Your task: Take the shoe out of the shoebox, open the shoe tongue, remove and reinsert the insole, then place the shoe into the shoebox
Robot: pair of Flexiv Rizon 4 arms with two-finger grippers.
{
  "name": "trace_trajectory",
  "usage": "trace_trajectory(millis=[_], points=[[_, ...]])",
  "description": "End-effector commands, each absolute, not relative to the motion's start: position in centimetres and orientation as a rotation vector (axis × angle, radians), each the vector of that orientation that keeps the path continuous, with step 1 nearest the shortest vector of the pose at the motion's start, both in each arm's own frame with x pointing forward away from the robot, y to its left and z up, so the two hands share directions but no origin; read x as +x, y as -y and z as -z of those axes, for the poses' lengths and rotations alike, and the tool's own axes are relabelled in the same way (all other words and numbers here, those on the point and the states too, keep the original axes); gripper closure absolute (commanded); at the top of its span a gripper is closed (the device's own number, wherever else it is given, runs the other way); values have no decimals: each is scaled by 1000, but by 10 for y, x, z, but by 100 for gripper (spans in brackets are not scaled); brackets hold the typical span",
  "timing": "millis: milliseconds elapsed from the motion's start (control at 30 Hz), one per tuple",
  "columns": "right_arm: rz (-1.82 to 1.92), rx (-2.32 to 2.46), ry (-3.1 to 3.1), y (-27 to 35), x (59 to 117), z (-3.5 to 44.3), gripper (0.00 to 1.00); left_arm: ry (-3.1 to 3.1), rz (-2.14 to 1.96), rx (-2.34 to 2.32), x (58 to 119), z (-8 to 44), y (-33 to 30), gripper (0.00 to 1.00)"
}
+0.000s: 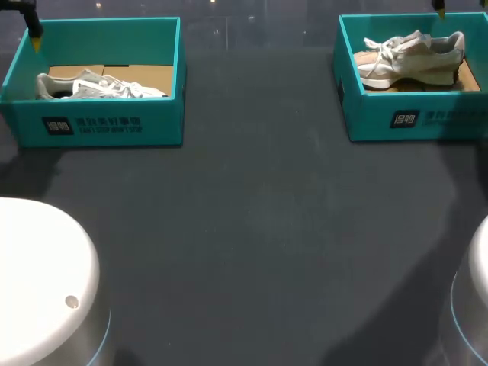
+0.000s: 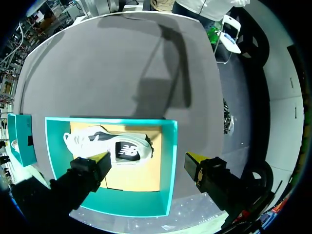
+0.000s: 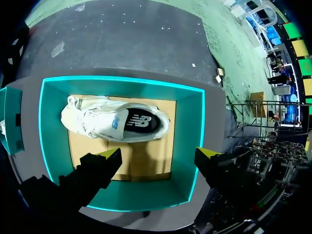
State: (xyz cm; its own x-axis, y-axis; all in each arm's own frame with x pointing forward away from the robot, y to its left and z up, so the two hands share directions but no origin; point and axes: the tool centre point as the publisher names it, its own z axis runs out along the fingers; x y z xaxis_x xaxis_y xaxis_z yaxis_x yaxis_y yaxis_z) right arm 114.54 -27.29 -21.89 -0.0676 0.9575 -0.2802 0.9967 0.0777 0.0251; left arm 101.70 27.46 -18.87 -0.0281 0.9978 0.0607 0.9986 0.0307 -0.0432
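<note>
Two rectangular cardboard boxes are set well apart on the matte dark grey desk (image 1: 259, 229). A pale grey laced sneaker (image 1: 99, 88) is laid on its side on the brown card floor of the teal left shoebox (image 1: 99, 126). A cream laced sneaker (image 1: 412, 57) stands upright in the teal right shoebox (image 1: 412, 118). The left claw (image 2: 146, 161) is held above the left shoebox with its fingers spread wide and nothing between them. The right claw (image 3: 160, 153) is held the same way above the right shoebox.

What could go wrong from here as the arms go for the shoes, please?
1. The left claw spans a wall of the left shoebox, with one finger outside it; a straight descent might strike that wall.
2. The right claw hangs over bare cardboard beside the right shoe, so closing there could catch nothing.
</note>
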Motion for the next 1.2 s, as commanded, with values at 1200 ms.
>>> trace_trajectory(millis=[1200], points=[[221, 2007, -2018, 299, 1169, 290, 0, 2201, 22, -2139, 1016, 188, -275, 0]])
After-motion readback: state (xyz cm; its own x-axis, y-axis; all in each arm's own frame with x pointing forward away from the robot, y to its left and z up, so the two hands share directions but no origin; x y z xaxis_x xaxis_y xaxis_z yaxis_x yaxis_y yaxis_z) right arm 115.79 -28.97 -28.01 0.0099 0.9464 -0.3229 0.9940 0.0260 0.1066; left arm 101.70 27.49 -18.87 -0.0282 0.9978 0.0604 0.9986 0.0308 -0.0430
